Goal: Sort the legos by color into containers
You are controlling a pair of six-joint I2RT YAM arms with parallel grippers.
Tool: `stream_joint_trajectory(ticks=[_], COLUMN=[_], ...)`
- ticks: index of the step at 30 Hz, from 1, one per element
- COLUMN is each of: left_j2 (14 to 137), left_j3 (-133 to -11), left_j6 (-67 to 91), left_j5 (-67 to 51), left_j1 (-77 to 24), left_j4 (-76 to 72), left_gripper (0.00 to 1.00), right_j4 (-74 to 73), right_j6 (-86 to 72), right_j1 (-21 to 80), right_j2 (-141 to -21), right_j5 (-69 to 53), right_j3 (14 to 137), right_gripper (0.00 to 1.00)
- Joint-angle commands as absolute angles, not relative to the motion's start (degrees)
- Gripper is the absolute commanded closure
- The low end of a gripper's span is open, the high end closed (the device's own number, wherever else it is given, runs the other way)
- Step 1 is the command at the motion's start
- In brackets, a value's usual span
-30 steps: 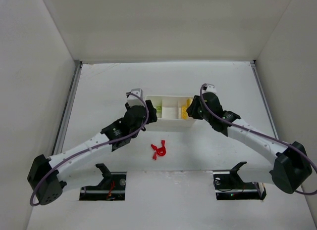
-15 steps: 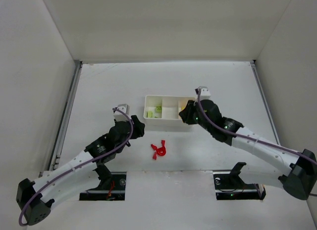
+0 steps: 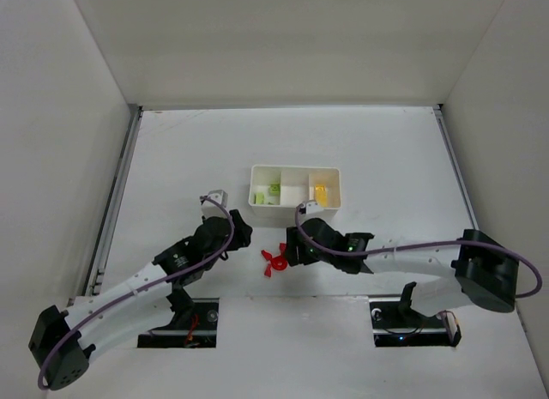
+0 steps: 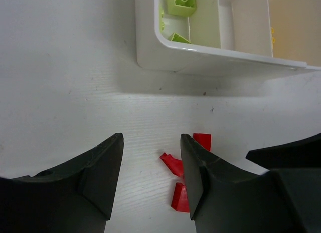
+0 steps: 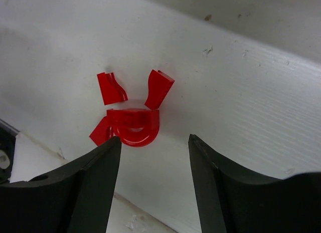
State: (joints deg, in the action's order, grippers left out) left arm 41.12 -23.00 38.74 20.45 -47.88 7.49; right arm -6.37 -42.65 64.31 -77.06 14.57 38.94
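Several red legos lie in a cluster on the table in front of the white tray. The tray's left compartment holds light green legos, the middle one looks empty, and the right one holds yellow legos. My left gripper is open and empty, left of the red cluster; its wrist view shows red pieces by its right finger and green bricks in the tray. My right gripper is open and empty, just right of the cluster. A red arch piece lies just beyond its gripper.
White walls enclose the table on the left, back and right. A metal rail runs along the left edge. Two black mounts sit at the near edge. Both arms converge close together around the red cluster.
My right gripper left the tray's right compartment and came down to the red cluster. My left gripper backed away from the tray's left end, then shifted slightly toward the cluster.
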Motion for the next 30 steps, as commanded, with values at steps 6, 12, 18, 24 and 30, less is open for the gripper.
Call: stream_joint_trajectory(ticks=[6,12,18,24,30], left_j2=[40.87,38.85,39.55,39.64,43.24], left_j3=[-20.04,-19.25,-18.63,-18.46,-19.33], left_j6=[46.49,46.58,46.67,46.32,47.02], left_j5=[21.09,21.09,21.09,20.57,16.09], left_j1=[-48.21,-47.42,-47.77,-48.21,-47.15], left_j4=[4.39,5.1,5.01,5.1,5.8], left_gripper=[0.55,0.55,0.54,0.54,0.52], right_j4=[-2.28,-0.79,-1.32,-3.07,-5.09], right_j6=[-45.09,-44.82,-44.12,-43.77,-42.19], right_j1=[62.88,62.71,62.8,62.8,63.06], right_j2=[-85.33,-89.99,-93.95,-92.56,-81.05], right_j5=[19.94,20.39,21.09,23.11,21.71], right_j3=[45.35,47.02,49.74,50.8,51.24], right_gripper=[0.46,0.48,0.57,0.76,0.77])
